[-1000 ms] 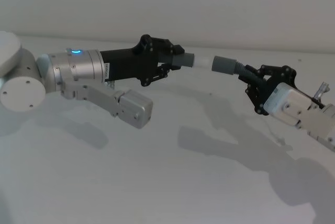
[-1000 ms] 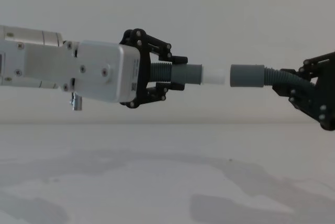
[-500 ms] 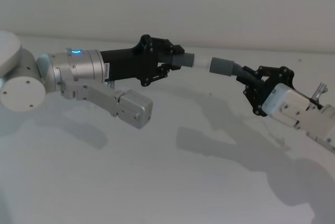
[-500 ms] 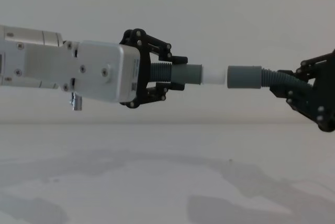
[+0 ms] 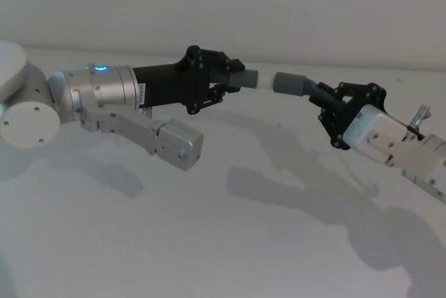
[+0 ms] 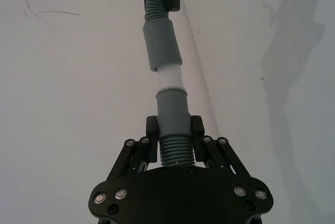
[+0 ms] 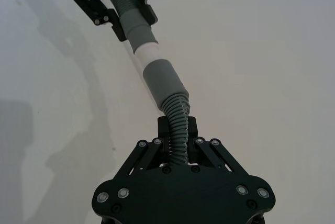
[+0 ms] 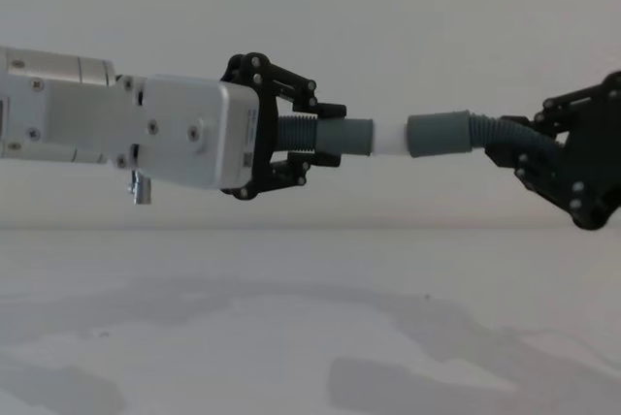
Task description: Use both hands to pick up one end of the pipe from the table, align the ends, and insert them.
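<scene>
Head view: the left gripper (image 5: 233, 82) is clamped on the smooth cuff of the left pipe piece (image 5: 245, 79) at about ten o'clock of centre, well above the table (image 5: 209, 242). The right gripper (image 5: 329, 108), at three o'clock, is closed on the ribbed part of the right pipe piece (image 5: 296, 85). Its grey socket (image 5: 287, 83) has slid toward nine o'clock over the last second, and the open gap that showed before the white tip (image 5: 264, 80) is gone.

Left wrist view: the left gripper (image 6: 174, 139) pinches its piece on the rear of the smooth cuff (image 6: 172, 110). The white tip (image 6: 170, 77) runs straight toward twelve o'clock into the socket (image 6: 163, 43), with part of the white band left bare.

Right wrist view: the right gripper (image 7: 177, 132) holds the ribbed hose, which bends toward eleven o'clock. The socket (image 7: 164, 81) now meets the white tip (image 7: 148, 54); the mouth seems to sit around it rather than merely against it.

Chest view: both pieces hang level at mid-height, the left gripper (image 8: 320, 134) just left of centre and the right gripper (image 8: 514, 153) at three. The socket (image 8: 439, 134) covers the far part of the white tip (image 8: 388, 137), and the ribbed section behind it bows slightly upward.

In my judgement alignment is done and insertion has begun; a further axial push should seat the tip, though the flexing hose may absorb some of that push.
</scene>
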Available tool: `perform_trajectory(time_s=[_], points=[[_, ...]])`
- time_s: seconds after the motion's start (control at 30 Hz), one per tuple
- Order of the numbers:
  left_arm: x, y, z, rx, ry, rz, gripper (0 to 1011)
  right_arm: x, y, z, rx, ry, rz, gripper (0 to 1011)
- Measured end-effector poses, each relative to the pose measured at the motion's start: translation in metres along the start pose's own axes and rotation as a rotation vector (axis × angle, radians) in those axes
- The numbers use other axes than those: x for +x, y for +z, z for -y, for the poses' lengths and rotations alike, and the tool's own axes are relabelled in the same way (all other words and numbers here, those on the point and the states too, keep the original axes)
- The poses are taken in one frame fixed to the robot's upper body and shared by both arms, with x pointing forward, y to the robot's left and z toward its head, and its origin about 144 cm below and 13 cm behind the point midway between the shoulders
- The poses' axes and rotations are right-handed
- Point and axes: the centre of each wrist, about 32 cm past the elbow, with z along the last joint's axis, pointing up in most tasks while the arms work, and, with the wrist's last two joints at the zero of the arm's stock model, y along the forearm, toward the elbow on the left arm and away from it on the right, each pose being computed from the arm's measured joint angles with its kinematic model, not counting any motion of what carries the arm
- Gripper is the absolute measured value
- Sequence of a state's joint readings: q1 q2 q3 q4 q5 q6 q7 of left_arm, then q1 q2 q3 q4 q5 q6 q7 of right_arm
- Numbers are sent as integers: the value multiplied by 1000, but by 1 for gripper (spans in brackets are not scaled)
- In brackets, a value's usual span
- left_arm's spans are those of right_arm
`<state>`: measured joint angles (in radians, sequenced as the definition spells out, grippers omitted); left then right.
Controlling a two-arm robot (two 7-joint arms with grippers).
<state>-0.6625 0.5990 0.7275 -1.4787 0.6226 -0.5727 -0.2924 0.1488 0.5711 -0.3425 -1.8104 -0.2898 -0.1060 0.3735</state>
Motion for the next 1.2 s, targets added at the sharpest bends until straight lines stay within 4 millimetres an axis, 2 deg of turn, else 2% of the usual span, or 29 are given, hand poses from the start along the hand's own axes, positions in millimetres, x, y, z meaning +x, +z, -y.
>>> perform_trajectory(time_s=[1.2], points=[[0,0,0,-1,0,0,367,2,10,-5,19,4,-8,173]])
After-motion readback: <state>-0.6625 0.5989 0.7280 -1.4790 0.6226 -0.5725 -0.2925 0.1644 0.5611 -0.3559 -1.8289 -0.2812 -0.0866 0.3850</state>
